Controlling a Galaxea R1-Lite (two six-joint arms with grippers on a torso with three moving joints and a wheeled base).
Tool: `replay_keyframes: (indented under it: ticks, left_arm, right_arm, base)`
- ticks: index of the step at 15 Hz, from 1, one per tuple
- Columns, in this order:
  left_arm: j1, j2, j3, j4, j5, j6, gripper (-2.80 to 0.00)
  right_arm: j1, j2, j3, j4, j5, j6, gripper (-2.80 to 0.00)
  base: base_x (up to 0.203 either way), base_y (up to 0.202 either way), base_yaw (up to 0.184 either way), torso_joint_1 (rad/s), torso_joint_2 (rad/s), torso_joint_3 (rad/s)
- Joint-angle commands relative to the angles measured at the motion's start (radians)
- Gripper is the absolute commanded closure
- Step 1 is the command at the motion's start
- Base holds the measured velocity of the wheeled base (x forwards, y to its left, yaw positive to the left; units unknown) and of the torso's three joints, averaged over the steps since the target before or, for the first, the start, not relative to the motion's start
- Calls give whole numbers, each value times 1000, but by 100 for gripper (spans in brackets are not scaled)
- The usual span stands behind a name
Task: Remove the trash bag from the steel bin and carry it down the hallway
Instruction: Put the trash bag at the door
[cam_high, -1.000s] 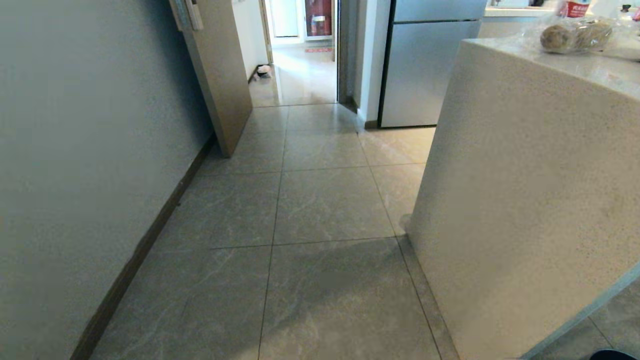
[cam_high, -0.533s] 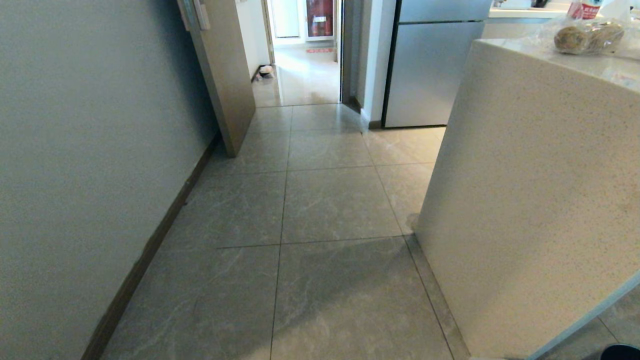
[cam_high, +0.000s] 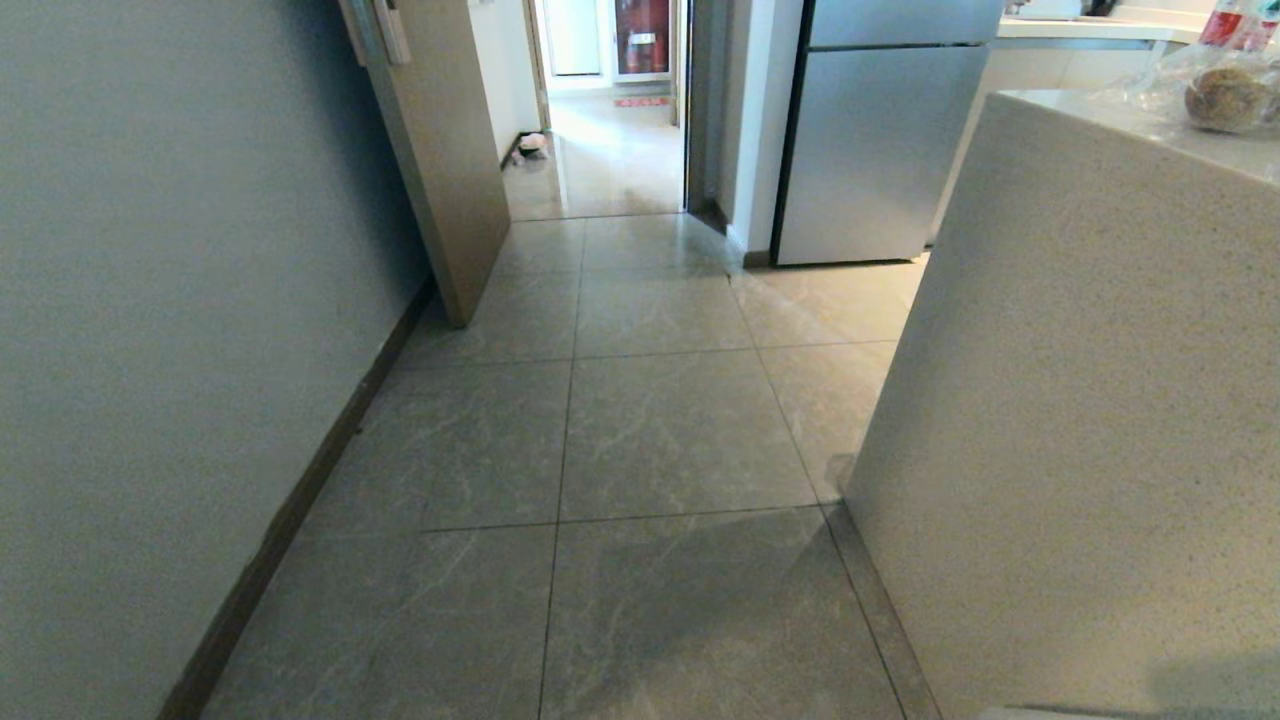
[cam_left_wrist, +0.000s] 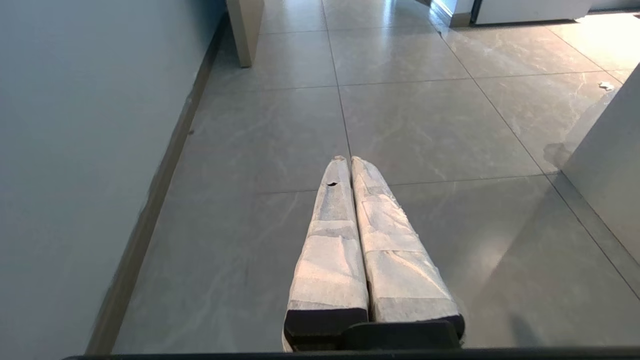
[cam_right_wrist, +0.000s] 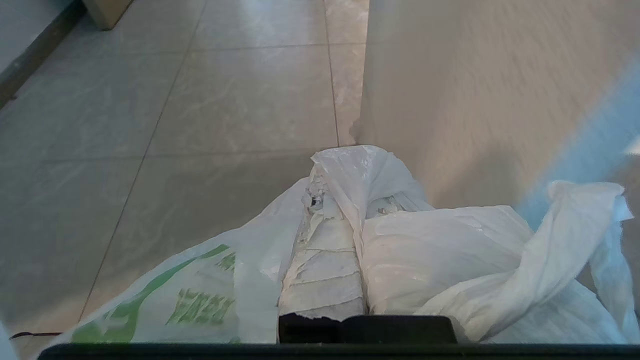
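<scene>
Carrying under way: trash bag (cam_right_wrist: 440, 250) already out of the steel bin, nowhere in view, and pinched between the taped fingers of the right gripper (cam_right_wrist: 332, 200), green print hanging beside them. Left gripper (cam_left_wrist: 347, 165) pressed together on nothing, low over the tiles. Still to cover: hallway (cam_high: 640, 420) stretching ahead past the counter (cam_high: 1080, 400) toward the open door (cam_high: 440, 160).

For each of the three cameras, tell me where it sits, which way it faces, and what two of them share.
Head view: on the head, facing down the hallway toward the fridge; no arm shows.
Left wrist view: behind the left gripper, jaws shut and empty, over floor tiles.
Right wrist view: behind the right gripper, jaws shut on the trash bag.
Shared: all three show the counter.
</scene>
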Motion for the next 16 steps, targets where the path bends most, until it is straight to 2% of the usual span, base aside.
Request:
replay_keyframes:
  ticks: [1, 16]
  left_arm:
    - [0, -2, 2, -1, 0, 0, 0]
    - [0, -2, 2, -1, 1, 0, 0]
  right_arm:
    - [1, 2, 0, -1, 0, 0, 0]
    - [1, 2, 0, -1, 0, 0, 0]
  base:
    - [186, 0, 2, 2, 4, 4]
    - [190, 0, 0, 2, 3, 2]
